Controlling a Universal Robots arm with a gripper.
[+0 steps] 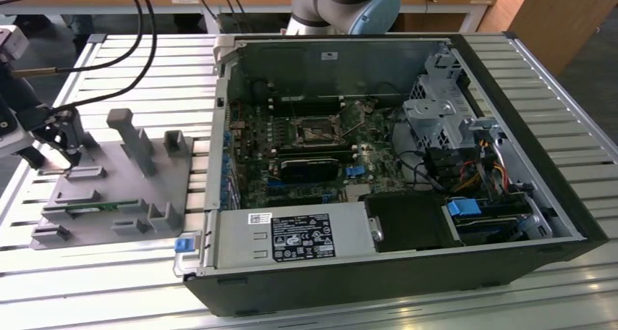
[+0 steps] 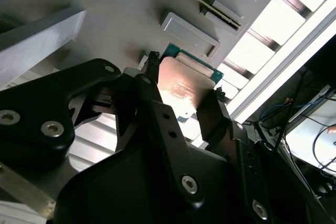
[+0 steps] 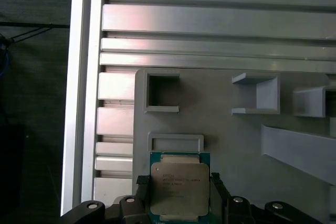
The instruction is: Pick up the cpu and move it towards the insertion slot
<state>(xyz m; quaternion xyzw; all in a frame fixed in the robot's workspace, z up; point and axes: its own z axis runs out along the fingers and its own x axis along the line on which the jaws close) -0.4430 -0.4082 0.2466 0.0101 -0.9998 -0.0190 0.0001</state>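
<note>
At the exterior view's left the pincer (image 1: 53, 154) hangs low over the far corner of the grey plastic tray (image 1: 114, 198), which lies on the slatted aluminium worktop (image 1: 106, 276). A thin green memory stick (image 1: 85, 208) lies in a holder at the tray's near side. In both wrist views the black fingers (image 3: 140, 184) are clamped against two opposite edges of the cpu (image 3: 179, 187), silvery top up with a green rim around it. The chip sits over the tray, just beside a small rectangular frame (image 3: 176, 143). Whether it has left the tray's surface I can't tell. Further right, the open computer case (image 1: 338, 290) lies on its side on the worktop. The insertion slot (image 1: 316, 132) is on the motherboard inside, framed in shiny metal and well apart from the chip. The arm's base (image 1: 348, 4) stands behind the case.
</note>
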